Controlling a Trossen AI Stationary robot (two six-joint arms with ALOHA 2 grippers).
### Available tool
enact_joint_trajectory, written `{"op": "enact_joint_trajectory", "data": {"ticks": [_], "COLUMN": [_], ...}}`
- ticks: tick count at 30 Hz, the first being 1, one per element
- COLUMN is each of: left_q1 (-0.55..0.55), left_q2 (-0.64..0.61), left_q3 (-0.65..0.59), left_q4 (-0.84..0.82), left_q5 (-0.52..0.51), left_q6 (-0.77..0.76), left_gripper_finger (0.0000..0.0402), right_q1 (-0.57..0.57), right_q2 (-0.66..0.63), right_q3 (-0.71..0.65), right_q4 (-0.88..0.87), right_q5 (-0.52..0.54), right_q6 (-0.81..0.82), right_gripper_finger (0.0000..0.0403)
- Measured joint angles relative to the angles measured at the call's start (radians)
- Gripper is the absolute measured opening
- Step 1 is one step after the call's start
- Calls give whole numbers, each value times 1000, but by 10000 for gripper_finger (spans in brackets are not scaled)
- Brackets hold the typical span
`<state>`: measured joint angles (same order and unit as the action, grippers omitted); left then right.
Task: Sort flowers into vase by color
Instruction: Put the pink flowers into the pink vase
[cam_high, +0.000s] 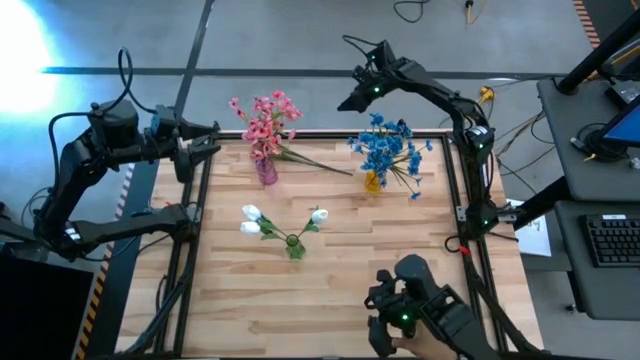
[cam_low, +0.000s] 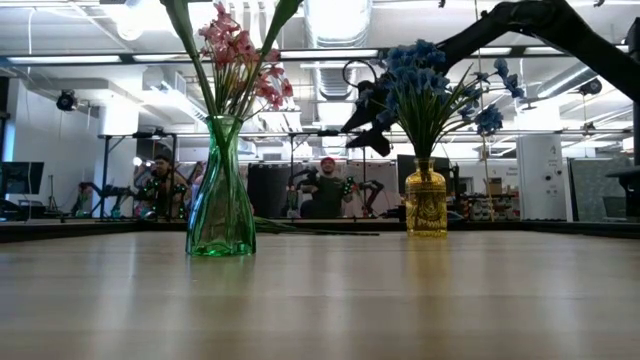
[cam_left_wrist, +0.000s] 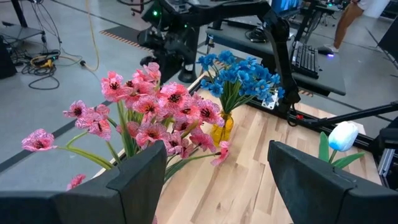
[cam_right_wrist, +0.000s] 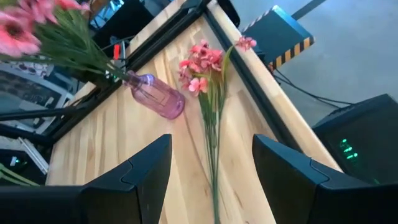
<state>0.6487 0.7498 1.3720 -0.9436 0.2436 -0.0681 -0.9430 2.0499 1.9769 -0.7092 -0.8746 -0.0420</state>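
Right gripper (cam_high: 352, 98) is hovering beyond the table's far edge, fingers spread, nothing pinched. 1 pink sprig (cam_right_wrist: 208, 68) is lying loose on the table (cam_high: 400, 260) beside the purple vase (cam_right_wrist: 158, 96). Left gripper (cam_high: 205, 145) is waiting, spread.

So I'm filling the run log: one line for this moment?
left hand: open, beside pink flowers | right hand: open, beyond table's far edge | blue flowers: in yellow vase
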Motion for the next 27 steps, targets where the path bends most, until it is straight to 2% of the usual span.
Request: {"op": "enact_joint_trajectory", "data": {"ticks": [3, 5, 10, 16, 24, 27], "left_q1": [0, 0, 0, 0, 0, 0], "left_q2": [0, 0, 0, 0, 1, 1], "left_q3": [0, 0, 0, 0, 0, 0], "left_q4": [0, 0, 0, 0, 0, 0], "left_q5": [0, 0, 0, 0, -1, -1], "left_q6": [0, 0, 0, 0, 6, 6], "left_gripper_finger": [268, 268, 268, 268, 268, 268], "right_q1": [0, -2, 2, 15, 29, 29], "right_q2": [0, 0, 0, 0, 0, 0], "right_q3": [-54, -94, -196, -293, -344, -359], "right_q4": [69, 137, 398, 669, 822, 872], "right_q5": [-53, -137, -271, -288, -311, -367], "right_q6": [8, 35, 172, 293, 332, 330], "right_gripper_finger": [215, 215, 215, 215, 215, 215]}}
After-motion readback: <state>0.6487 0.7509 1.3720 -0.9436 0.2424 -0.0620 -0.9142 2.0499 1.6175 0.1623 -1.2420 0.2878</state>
